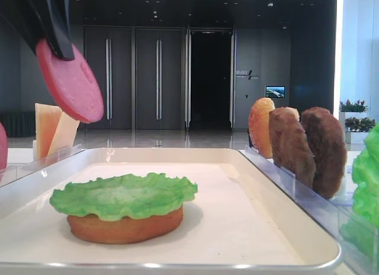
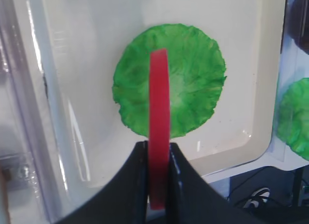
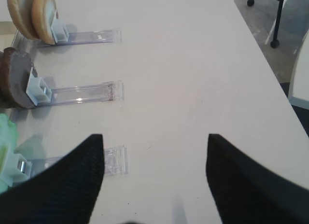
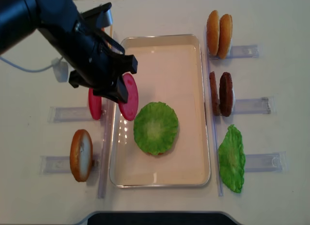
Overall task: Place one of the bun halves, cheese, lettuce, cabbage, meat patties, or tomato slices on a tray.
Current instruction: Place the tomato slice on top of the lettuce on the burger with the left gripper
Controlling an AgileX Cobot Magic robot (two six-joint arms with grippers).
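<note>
Gripping a tomato slice [image 4: 129,97] on edge, the left tool [image 4: 117,90] has its jaws shut on the disc's rim and holds it above the left rim of the tray [image 4: 160,40]. The slice hangs upright, its flat faces pointing sideways. The lettuce [image 4: 156,128] lies flat on a bun half [image 1: 125,226] in the tray, just right of and below the slice. The coming move likely requires tipping the disc flat over the lettuce. The right tool [image 3: 154,178] hangs with jaws apart over the desk [image 3: 193,64], holding nothing.
</note>
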